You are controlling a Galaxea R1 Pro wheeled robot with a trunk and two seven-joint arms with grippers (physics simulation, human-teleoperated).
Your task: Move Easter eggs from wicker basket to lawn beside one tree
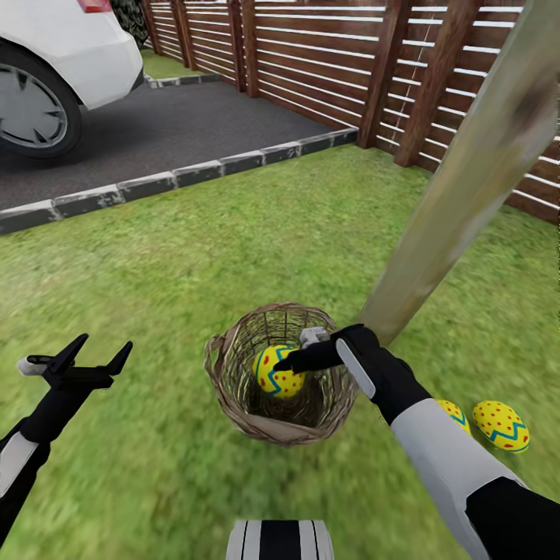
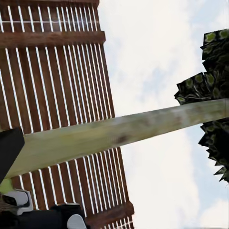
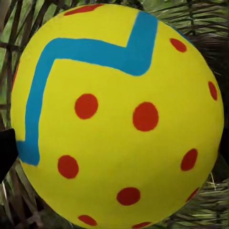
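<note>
Head view: the wicker basket [image 1: 281, 375] sits on the lawn [image 1: 233, 249] just below centre, with the foot of the tree [image 1: 459, 194] meeting the grass at its 2 o'clock, just beside the rim. One Easter egg [image 1: 278, 372] shows inside the basket, yellow with a blue zigzag and red dots. The right pincer [image 1: 289, 362] reaches in over the rim from 3 o'clock, its dark fingers against that egg's upper right side; whether they clamp it or only touch it cannot be told here. Two more eggs lie on the grass at the basket's 4 o'clock, near the trunk's base: one [image 1: 500, 425] fully seen, the other [image 1: 453, 413] partly hidden behind the right forearm. The left pincer [image 1: 99, 348] hangs over bare grass at the basket's 9 o'clock, well apart, its fingers spread wide. A driveway [image 1: 179, 132], a white car [image 1: 62, 62] and a slatted fence [image 1: 334, 54] fill the 10 to 1 o'clock range.

Left wrist view: the trunk [image 2: 119, 133] crosses the frame before the fence [image 2: 52, 71] and cloudy sky, with dark foliage [image 2: 212, 90] at one edge.

Right wrist view: the egg [image 3: 119, 114] sits very close, basket weave [image 3: 210, 28] behind it, and a dark fingertip [image 3: 7, 152] at its flank.
</note>
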